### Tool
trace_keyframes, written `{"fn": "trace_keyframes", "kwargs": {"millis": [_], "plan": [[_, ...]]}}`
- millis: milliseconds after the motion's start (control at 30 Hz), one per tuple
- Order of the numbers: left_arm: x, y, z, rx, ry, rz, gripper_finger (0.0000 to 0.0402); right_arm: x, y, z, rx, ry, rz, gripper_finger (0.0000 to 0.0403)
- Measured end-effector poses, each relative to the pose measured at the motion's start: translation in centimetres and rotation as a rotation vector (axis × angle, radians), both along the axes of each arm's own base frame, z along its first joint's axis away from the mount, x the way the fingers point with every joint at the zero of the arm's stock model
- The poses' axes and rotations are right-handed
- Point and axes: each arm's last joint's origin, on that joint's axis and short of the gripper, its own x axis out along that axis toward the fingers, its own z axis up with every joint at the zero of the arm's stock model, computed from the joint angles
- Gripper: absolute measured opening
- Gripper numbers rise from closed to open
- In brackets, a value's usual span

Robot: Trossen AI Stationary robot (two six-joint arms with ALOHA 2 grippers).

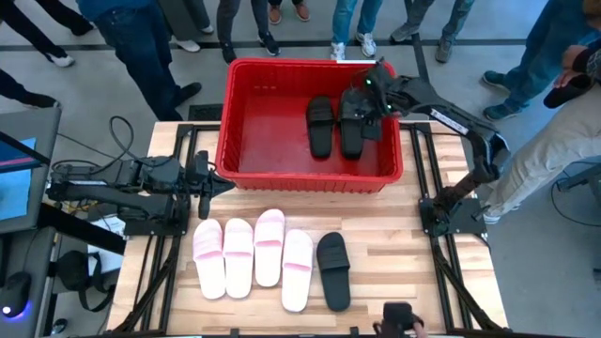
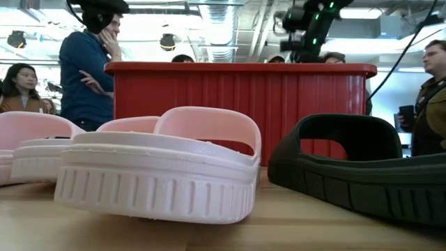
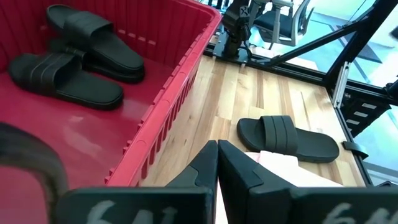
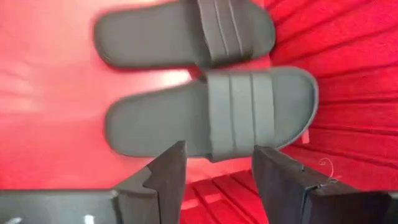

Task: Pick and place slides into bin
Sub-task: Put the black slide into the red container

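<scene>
Pink slides (image 1: 254,253): four are lying in a row on the near half of the wooden table (image 1: 441,272), closest to the low camera, all waiting.
Black slide on table (image 1: 332,269): lying just beside the pink row, apart from it.
Black slides in bin (image 1: 322,125): at least two are lying side by side on the floor, toward the right wall; a third may be under the gripper, I cannot tell.
Red bin (image 1: 244,122): sitting at the far edge of the table.
Right gripper (image 4: 214,168): hanging over the binned slides, fingers spread, holding nothing.
Left gripper (image 3: 217,163): waiting near the bin's near-left corner, fingers pressed together.
Step judged: release done; lifting straight up is keeping the fingers clear of the straps and the ribbed wall.
</scene>
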Motion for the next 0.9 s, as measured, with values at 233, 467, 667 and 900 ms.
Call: {"fn": "trace_keyframes", "kwargs": {"millis": [233, 467, 667, 900], "plan": [[0.1, 0.0, 0.2, 0.031, -0.014, -0.012, 0.0000, -0.7, 6.2, 3.7, 0.014, -0.129, 0.015, 0.0158], [0.1, -0.1, 0.2, 0.057, -0.010, -0.039, 0.0000, -1.6, 12.9, 6.1, 0.090, -0.250, 0.041, 0.0146], [0.1, -0.1, 0.2, 0.070, -0.010, -0.044, 0.0000, -1.5, 18.2, 6.6, 0.151, -0.294, 0.072, 0.0127], [0.1, -0.1, 0.2, 0.072, -0.011, -0.066, 0.0000, 0.0, 24.0, 5.4, 0.184, -0.275, 0.126, 0.0111]]}}
